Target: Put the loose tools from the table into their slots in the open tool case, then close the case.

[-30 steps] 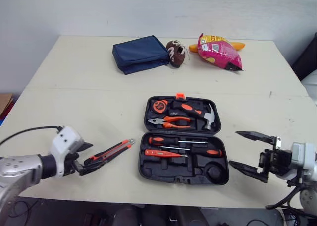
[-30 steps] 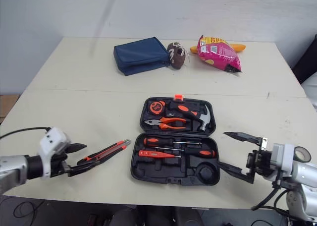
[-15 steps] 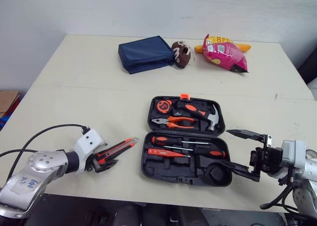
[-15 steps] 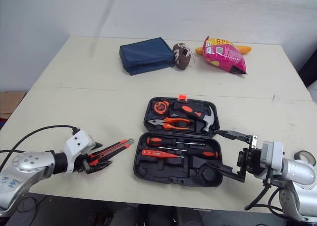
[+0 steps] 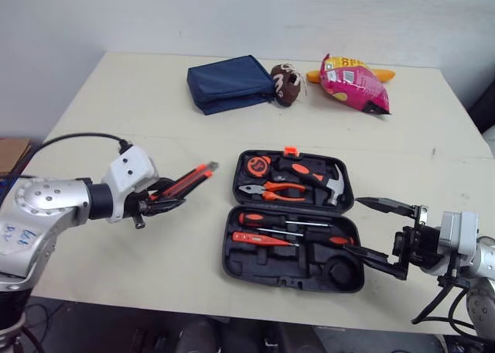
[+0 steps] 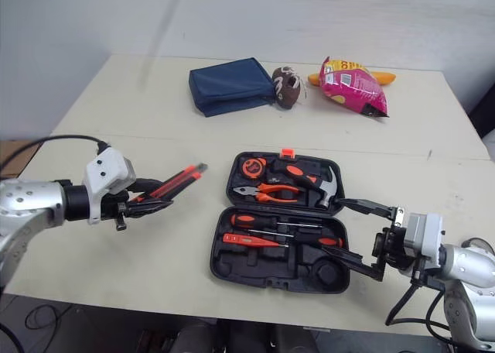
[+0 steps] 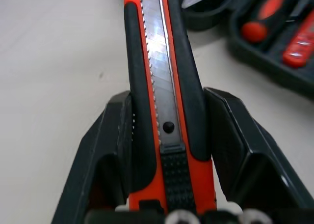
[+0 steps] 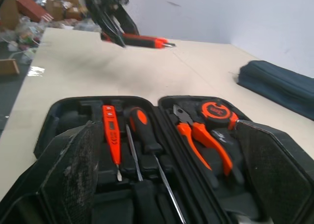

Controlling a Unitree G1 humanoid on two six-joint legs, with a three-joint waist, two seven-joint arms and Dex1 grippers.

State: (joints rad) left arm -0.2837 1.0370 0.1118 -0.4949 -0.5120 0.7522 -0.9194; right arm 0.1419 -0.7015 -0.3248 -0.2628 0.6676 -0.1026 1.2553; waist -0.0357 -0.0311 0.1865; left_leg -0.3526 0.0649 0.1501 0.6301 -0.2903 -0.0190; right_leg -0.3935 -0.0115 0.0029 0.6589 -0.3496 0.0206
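- Pinching the red-and-black utility knife [image 5: 188, 180] near its rear end, the left tool [image 5: 165, 201] has both black fingers [image 7: 116, 135] pressed against the knife's sides.
- The utility knife slants upward, with its metal tip pointing toward the open black plastic tool case [image 5: 288, 274]. It is left of the case and apart from it, and it looks raised off the pale table [image 5: 116, 121].
- The tool case lies open and flat near the table's front edge, with its lid half on the far side.
- The lid half holds a round orange tape measure [image 5: 252, 165], orange-handled pliers [image 5: 271, 190] and a steel hammer with a black-and-orange grip [image 5: 325, 181].
- The near half holds a screwdriver with an orange-and-black handle [image 5: 263, 219] and, just in front of it, a slim red voltage tester [image 5: 255, 238].
- The right tool [image 5: 354, 225] is spread wide at the right end of the case. One finger is beside the lid half near the hammer's head, and the other is at the near half's right edge. Whether either finger touches the case cannot be told.
- At the far side of the table, a navy fabric pouch [image 5: 228, 83], a small brown football-shaped toy [image 5: 284, 84] and a pink snack bag [image 5: 352, 84] sit in a row, well apart from the case.
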